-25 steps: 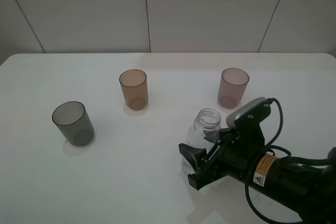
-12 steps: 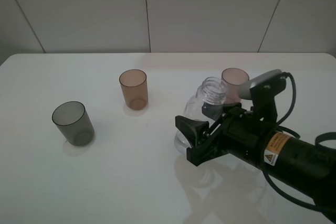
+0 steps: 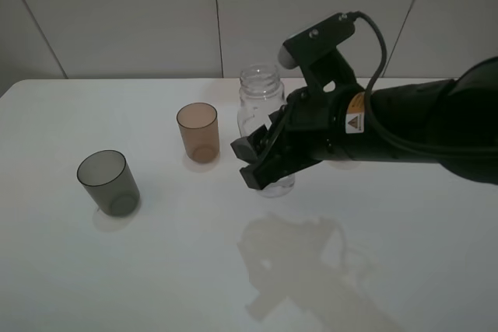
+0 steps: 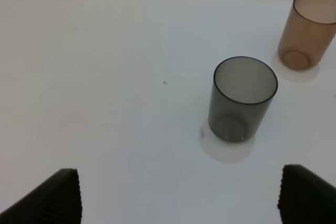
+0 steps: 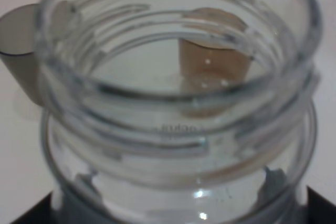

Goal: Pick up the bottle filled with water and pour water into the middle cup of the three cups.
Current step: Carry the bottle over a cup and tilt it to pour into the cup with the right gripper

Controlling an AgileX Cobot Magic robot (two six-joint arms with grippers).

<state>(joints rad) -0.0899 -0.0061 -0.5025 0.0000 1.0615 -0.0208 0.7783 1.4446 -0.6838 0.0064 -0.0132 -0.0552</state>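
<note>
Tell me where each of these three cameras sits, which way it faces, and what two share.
Exterior high: up high, facing down over the white table; shows the right arm, right gripper shut on the small clear plastic bottle.
Left wrist: on the left arm, looking past the open left gripper at the dark grey tumbler.
Right wrist: close on the bottle's threaded neck, fingers beside it.
Shared: all show the orange-brown tumbler.

Yellow warning-triangle sticker (image 3: pixel 355 123) on the right arm (image 3: pixel 412 122); wording illegible.
</note>
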